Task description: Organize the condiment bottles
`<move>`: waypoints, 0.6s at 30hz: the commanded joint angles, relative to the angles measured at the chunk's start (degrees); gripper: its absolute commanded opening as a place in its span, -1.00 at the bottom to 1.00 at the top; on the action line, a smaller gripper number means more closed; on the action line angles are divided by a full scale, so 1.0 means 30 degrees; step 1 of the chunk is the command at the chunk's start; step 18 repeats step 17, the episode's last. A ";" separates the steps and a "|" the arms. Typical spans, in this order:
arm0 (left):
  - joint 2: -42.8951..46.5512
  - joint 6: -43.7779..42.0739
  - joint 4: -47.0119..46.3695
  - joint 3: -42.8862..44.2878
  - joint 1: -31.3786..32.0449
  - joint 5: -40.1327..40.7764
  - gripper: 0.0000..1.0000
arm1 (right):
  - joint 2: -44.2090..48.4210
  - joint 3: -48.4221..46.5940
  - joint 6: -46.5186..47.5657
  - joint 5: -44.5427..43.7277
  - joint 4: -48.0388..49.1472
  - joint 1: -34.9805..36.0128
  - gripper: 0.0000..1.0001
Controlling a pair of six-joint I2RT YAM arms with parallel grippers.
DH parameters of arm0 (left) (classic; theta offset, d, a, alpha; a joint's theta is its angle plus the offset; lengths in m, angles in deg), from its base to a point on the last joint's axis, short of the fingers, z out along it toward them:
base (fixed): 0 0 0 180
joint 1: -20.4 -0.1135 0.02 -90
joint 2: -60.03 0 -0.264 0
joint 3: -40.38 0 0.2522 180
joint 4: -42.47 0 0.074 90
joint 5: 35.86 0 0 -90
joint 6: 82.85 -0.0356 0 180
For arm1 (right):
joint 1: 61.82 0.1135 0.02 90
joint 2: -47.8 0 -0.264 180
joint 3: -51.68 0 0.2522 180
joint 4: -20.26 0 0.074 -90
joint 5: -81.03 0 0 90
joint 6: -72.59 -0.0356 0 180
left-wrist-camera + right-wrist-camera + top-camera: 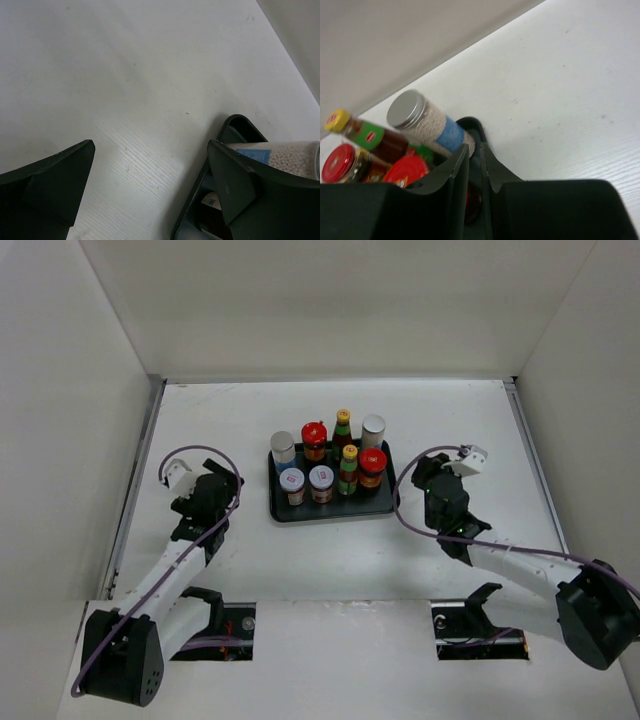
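Eight condiment bottles stand in the black tray (pixel 330 510). The back row holds a silver-capped shaker (pixel 283 447), a red-lidded jar (pixel 314 437), a yellow-capped sauce bottle (pixel 342 425) and a second shaker (pixel 373 428). The front row holds two white-lidded jars (pixel 292 483) (pixel 321 481), a second sauce bottle (pixel 349 465) and a red-lidded jar (pixel 372 465). My left gripper (pixel 228 486) is open and empty just left of the tray, over bare table (pixel 150 170). My right gripper (pixel 420 472) is shut and empty at the tray's right edge (pixel 475 150).
The left wrist view shows the tray's corner (pixel 240 125) and a shaker (pixel 290 155) behind my right finger. The right wrist view shows a shaker (pixel 427 122), a sauce bottle (pixel 375 137) and red lids (pixel 407 170). White walls enclose the table.
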 commanded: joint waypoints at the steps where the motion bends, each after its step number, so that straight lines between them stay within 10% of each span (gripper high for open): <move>1: -0.0390 0.0615 -0.1958 0.0141 0.0381 -0.0942 1.00 | 0.0224 -0.1495 -0.1790 -0.0324 -0.1523 -0.1190 -0.60; 9: 0.0399 0.0498 -0.3629 -0.1822 -0.0026 -0.2553 1.00 | -0.2265 -0.2259 -0.3467 0.2107 -0.1912 -0.3010 -0.58; 18: -0.0156 -0.0087 -0.4010 -0.1619 0.0061 -0.2791 1.00 | -0.3674 -0.2730 -0.1680 0.2052 -0.0975 -0.2337 -0.04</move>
